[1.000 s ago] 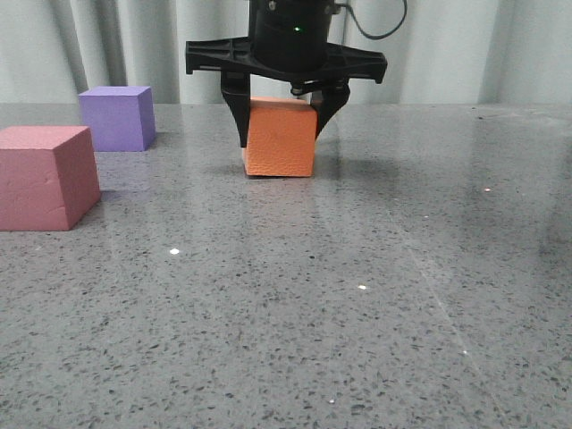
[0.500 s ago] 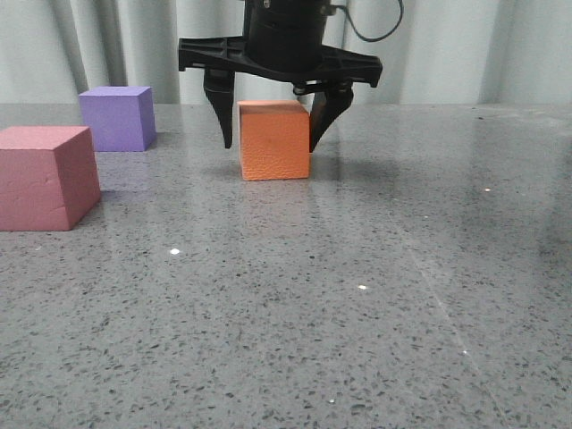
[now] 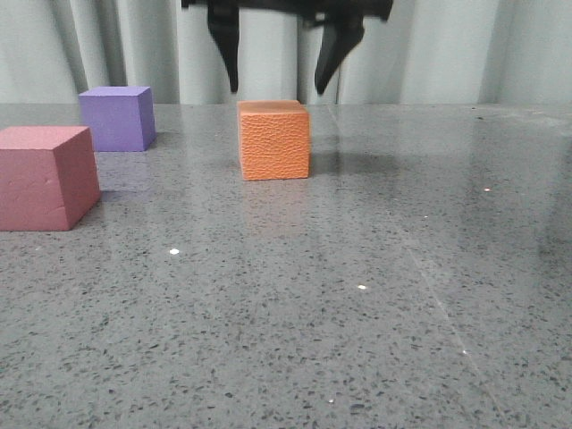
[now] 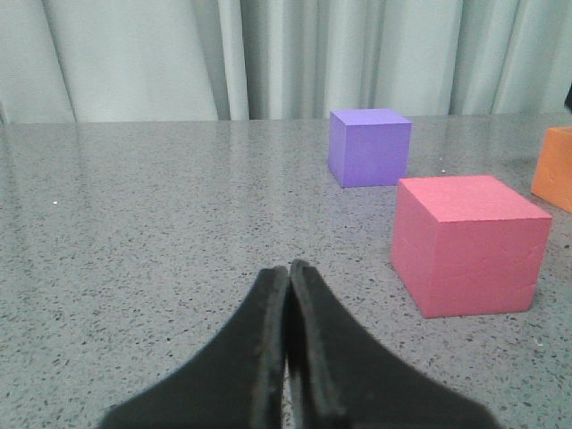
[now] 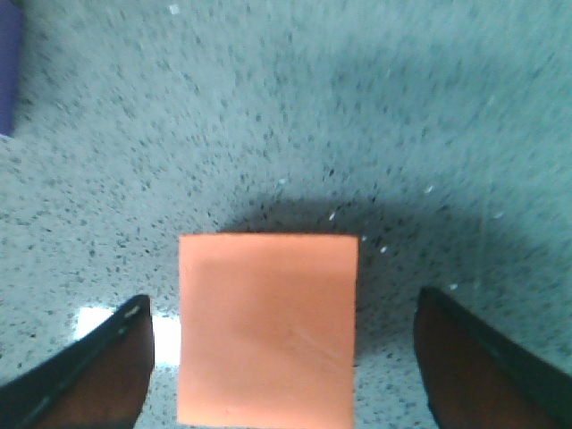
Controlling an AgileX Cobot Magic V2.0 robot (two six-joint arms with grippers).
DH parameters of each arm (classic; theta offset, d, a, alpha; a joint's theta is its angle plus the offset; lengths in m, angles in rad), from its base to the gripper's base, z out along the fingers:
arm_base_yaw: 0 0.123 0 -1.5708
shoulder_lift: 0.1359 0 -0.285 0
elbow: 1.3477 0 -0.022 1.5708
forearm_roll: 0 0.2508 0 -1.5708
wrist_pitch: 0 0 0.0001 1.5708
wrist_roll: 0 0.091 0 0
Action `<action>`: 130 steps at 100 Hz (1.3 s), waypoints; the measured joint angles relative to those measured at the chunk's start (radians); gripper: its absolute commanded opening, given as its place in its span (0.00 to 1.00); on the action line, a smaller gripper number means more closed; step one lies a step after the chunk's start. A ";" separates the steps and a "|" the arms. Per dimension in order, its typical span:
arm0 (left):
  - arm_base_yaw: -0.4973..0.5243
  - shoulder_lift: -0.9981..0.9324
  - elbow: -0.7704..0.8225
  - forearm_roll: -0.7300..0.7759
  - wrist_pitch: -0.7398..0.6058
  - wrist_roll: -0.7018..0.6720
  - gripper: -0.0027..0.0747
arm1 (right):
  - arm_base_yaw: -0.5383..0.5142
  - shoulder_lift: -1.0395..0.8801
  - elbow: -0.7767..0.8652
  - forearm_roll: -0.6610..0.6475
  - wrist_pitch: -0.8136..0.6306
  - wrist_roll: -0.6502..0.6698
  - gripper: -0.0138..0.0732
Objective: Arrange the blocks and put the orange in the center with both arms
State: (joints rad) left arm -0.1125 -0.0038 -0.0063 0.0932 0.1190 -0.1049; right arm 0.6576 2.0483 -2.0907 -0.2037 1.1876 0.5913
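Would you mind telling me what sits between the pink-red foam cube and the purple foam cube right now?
Only bare grey speckled tabletop lies between the pink-red foam cube and the purple foam cube; the left wrist view shows it.

The pebbled orange foam cube, the plain purple foam cube and the pink-red foam cube contrast with the grey, black-and-white-speckled stone tabletop, the pale grey-green pleated curtain and the black gripper fingers.
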 measured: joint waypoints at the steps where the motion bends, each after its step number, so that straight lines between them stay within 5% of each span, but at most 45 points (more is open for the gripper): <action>1: 0.000 0.000 0.000 0.000 0.000 0.000 0.01 | 0.000 0.000 -0.005 0.000 0.007 -0.005 0.84; 33: 0.000 0.000 0.000 0.000 0.000 0.000 0.01 | -0.040 -0.036 -0.161 -0.002 0.061 -0.227 0.84; 74: 0.000 0.000 0.000 0.000 0.000 0.000 0.01 | -0.293 -0.226 -0.097 0.001 0.071 -0.395 0.84; 102: 0.000 0.000 0.000 0.000 0.000 0.000 0.01 | -0.464 -0.398 0.142 0.003 0.071 -0.443 0.84; 130: 0.000 0.000 0.000 0.000 0.000 0.000 0.01 | -0.525 -0.691 0.600 0.003 -0.102 -0.445 0.84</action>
State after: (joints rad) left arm -0.1125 -0.0038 -0.0063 0.0932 0.1190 -0.1049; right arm 0.1325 1.3576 -1.4904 -0.2004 1.0852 0.1461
